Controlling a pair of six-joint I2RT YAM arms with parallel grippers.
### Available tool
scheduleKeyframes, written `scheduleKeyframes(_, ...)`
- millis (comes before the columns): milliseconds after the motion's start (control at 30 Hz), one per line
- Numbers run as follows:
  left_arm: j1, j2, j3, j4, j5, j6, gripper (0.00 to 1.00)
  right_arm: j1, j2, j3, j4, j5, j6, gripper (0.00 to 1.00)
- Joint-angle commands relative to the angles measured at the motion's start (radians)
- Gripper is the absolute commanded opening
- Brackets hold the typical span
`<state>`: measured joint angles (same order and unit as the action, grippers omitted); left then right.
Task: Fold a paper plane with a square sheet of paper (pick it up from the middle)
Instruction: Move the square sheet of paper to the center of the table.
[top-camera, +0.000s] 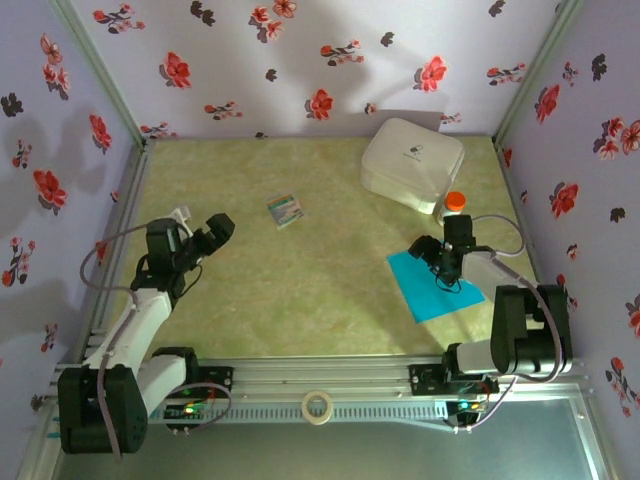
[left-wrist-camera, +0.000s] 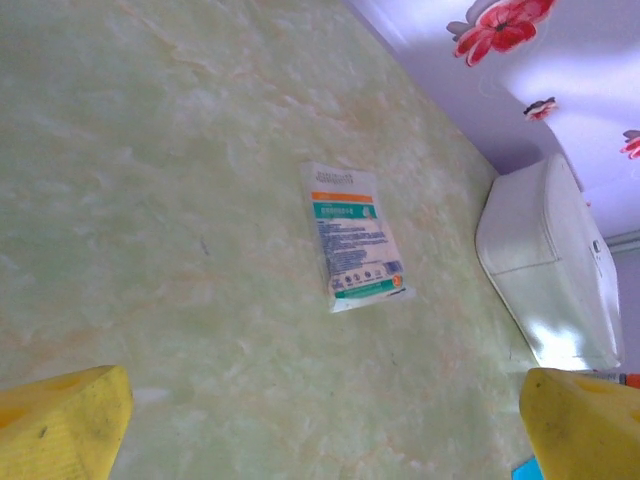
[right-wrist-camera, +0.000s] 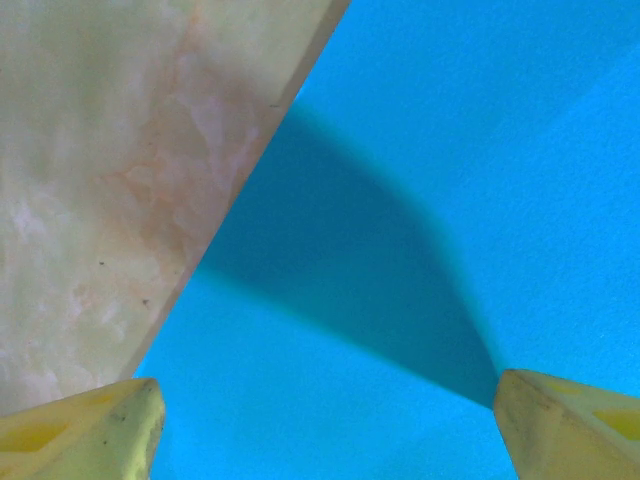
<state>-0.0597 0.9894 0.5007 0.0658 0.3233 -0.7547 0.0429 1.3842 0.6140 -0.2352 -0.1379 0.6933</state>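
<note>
While right gripper (top-camera: 428, 252) hangs over it, fingers apart, square sheet of paper (top-camera: 438, 296) lies plain turquoise; left gripper (top-camera: 217, 229) gapes.

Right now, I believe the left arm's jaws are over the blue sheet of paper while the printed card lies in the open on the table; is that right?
Not quite: the right arm's jaws, not the left's, are over the square sheet of paper, as the top external view shows. The printed card does lie in the open on the table.
</note>
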Motion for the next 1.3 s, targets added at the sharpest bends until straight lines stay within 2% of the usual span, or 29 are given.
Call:
scheduleKeyframes(0, -0.012, -0.021, -0.003, -0.017, 0.027, -0.01, 1.0, 0.037, 0.042, -0.015, -0.011, -0.023, 0.071, 0.87)
scheduleKeyframes(333, -0.04, -0.039, 0.018, -0.049, 0.028, 0.001, 1.0, 0.196, 0.07, -0.055, 0.115, -0.009, 0.341, 0.87)
scheduleKeyframes(533, -0.071, -0.03, 0.03, -0.05, 0.025, 0.006, 1.0, 0.307, 0.082, -0.087, 0.249, 0.01, 0.564, 0.85)
scheduleKeyframes(633, -0.093, -0.021, 0.041, -0.053, 0.025, 0.008, 1.0, 0.369, 0.073, -0.073, 0.333, -0.02, 0.619, 0.83)
scheduleKeyframes(733, -0.114, -0.015, 0.058, -0.068, 0.023, 0.018, 1.0, 0.387, 0.01, -0.007, 0.209, 0.022, 0.537, 0.84)
scheduleKeyframes(867, -0.128, -0.018, 0.071, -0.091, 0.022, 0.029, 1.0, 0.368, -0.064, 0.105, -0.065, 0.176, 0.203, 0.85)
scheduleKeyframes(1033, -0.134, -0.014, 0.075, -0.093, 0.041, 0.055, 1.0, 0.279, 0.031, 0.176, -0.139, -0.011, -0.003, 0.83)
scheduleKeyframes(1133, -0.136, -0.014, 0.081, -0.1, 0.048, 0.065, 1.0, 0.273, 0.087, 0.197, -0.157, -0.044, -0.039, 0.82)
scheduleKeyframes(1267, -0.136, -0.027, 0.076, -0.1, 0.047, 0.07, 1.0, 0.276, 0.135, 0.174, -0.106, -0.09, 0.002, 0.81)
